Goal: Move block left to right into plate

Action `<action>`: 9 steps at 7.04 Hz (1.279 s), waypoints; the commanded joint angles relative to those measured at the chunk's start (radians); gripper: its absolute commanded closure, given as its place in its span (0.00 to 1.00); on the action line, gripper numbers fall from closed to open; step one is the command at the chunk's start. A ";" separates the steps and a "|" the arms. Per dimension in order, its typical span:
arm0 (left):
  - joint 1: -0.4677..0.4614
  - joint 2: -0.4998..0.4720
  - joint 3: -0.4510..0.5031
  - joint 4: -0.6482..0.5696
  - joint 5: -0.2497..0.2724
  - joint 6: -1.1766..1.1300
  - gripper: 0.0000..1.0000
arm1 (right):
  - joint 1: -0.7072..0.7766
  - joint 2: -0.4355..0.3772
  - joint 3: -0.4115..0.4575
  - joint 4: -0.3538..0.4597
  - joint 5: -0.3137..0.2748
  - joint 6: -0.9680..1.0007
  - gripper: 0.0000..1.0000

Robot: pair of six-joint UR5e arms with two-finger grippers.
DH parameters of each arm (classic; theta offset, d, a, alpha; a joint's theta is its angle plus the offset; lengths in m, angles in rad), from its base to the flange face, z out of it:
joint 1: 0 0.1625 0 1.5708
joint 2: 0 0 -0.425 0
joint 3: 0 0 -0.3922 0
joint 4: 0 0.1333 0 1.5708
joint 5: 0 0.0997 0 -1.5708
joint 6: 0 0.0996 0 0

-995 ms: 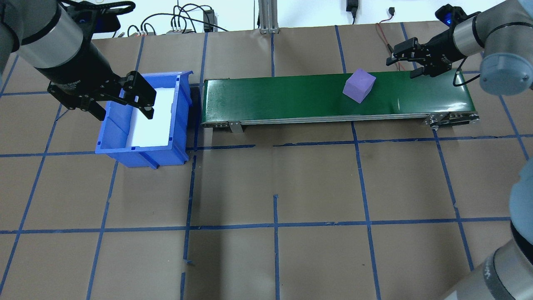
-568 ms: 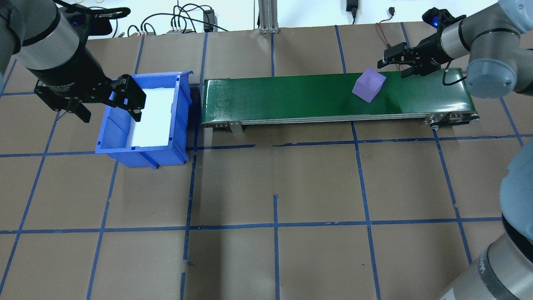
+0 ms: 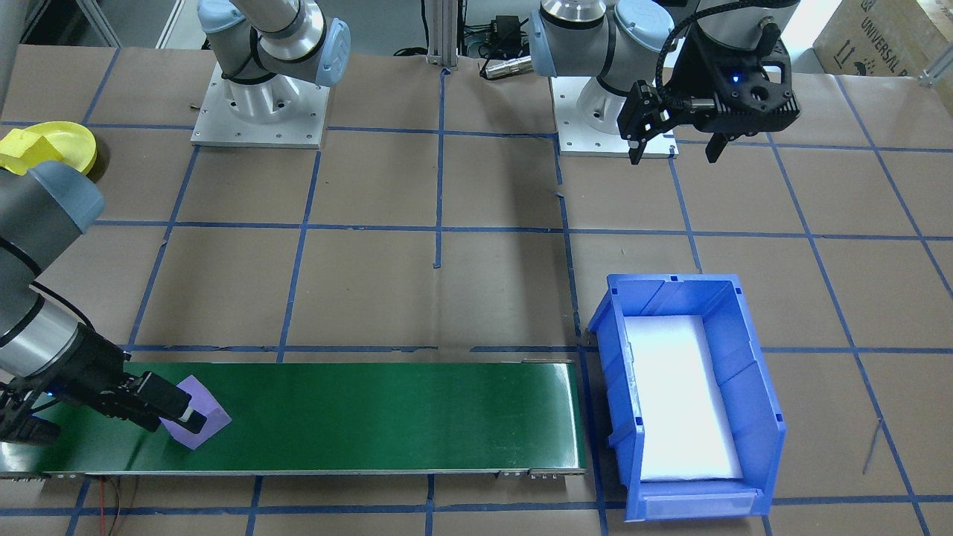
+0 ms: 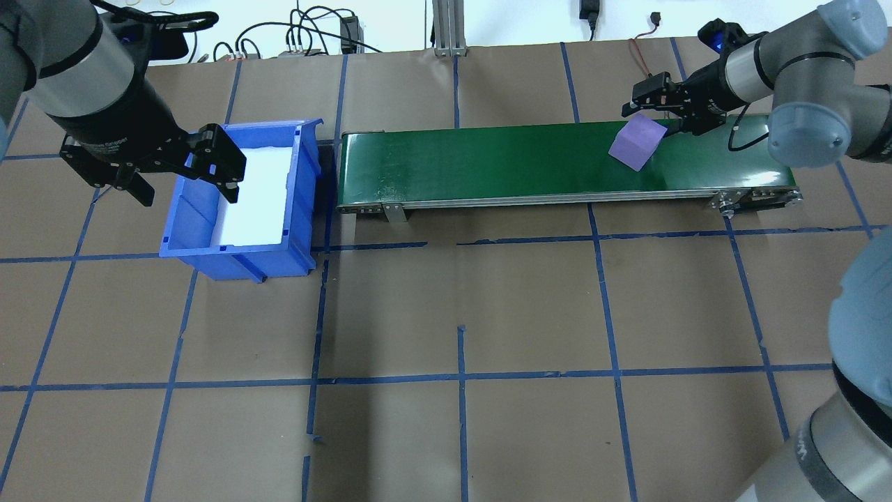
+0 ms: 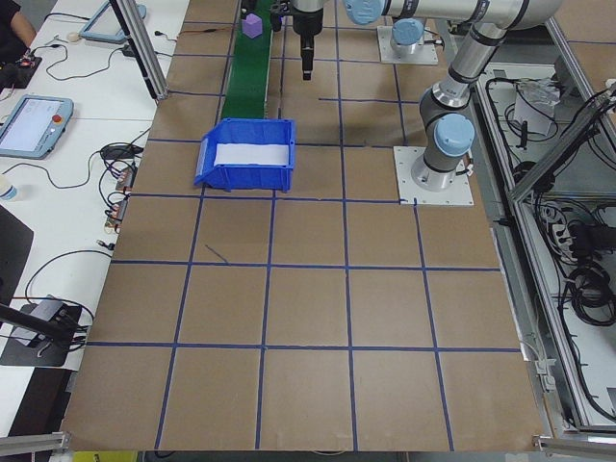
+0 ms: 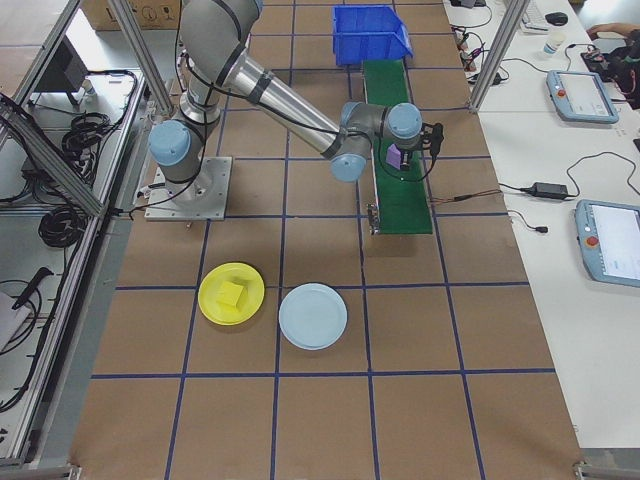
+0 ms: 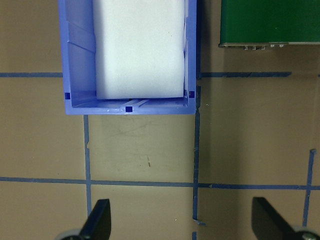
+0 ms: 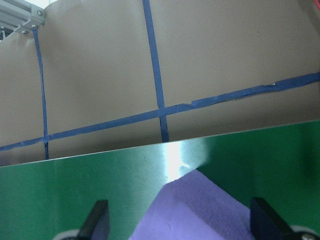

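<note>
One purple block [image 4: 635,142] is seen on the green conveyor belt [image 4: 488,164], near its right end and midway across its width, turned corner-on to the belt's sides. It is flanked by the spread fingers of the right gripper [image 4: 658,111], which are not closed on it. The yellow plate [image 6: 231,293], with a yellow cube [image 6: 233,292] in it, lies well apart beside a pale blue plate [image 6: 313,315]. The left gripper [image 4: 185,171], likewise open, is held over the table beside the blue bin [image 4: 240,247].

Brown paper-covered surface [image 4: 446,314] with blue tape grid [image 4: 460,376] is filling the scene; white side desks [image 6: 560,300] are holding teach pendants [image 6: 612,242] and cables, aluminium frame posts [image 6: 495,50] standing around.
</note>
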 commanded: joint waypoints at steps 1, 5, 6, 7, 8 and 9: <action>0.000 -0.010 0.000 0.002 -0.013 -0.009 0.00 | 0.017 -0.007 0.019 0.001 -0.074 0.021 0.00; 0.000 -0.013 0.000 0.000 -0.013 -0.009 0.00 | 0.015 -0.021 0.053 0.001 -0.211 -0.087 0.03; 0.000 -0.013 0.000 -0.001 -0.013 -0.009 0.00 | 0.015 -0.033 0.052 0.006 -0.249 -0.109 0.02; 0.000 -0.013 0.000 -0.001 -0.013 -0.009 0.00 | 0.014 -0.033 0.055 0.004 -0.261 -0.130 0.03; 0.000 -0.013 0.000 -0.001 -0.013 -0.009 0.00 | 0.014 -0.038 0.043 0.009 -0.342 -0.193 0.05; 0.000 -0.013 0.000 -0.001 -0.013 -0.009 0.00 | 0.014 -0.045 0.052 0.010 -0.369 -0.321 0.01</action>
